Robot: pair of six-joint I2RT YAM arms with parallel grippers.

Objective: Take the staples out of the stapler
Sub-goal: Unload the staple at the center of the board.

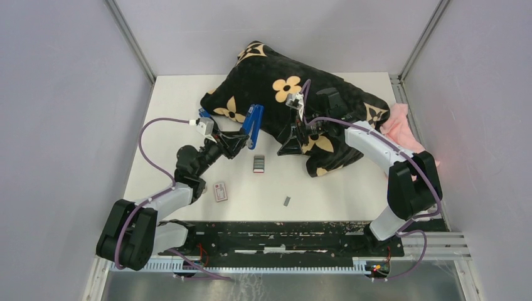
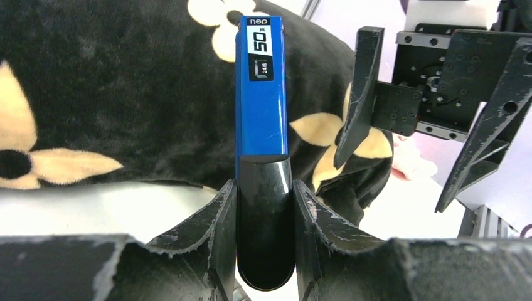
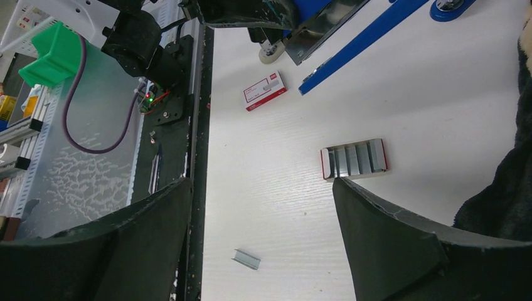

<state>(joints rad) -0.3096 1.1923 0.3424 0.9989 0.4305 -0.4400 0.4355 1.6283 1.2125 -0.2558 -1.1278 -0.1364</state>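
Reaching forward, left pincer (image 2: 263,188) clamping blue stapler (image 2: 261,94)

Layout as you see it from above: the blanket (image 1: 263,72) lies across the back of the table (image 1: 351,194), from centre to right, with a cloth (image 1: 401,122) to the right of its right end. The stapler (image 1: 253,125) stands in the left gripper (image 1: 243,139) at the blanket's front-left edge. The right gripper (image 1: 290,145) hangs to its right, over the blanket's front edge. Just in front, between the two, lies a tray of staples (image 1: 258,163). Nearer you on the left lies a small box (image 1: 219,191). Nearer you and right of the tray, apart from both, lies one strip of staples (image 1: 286,201).
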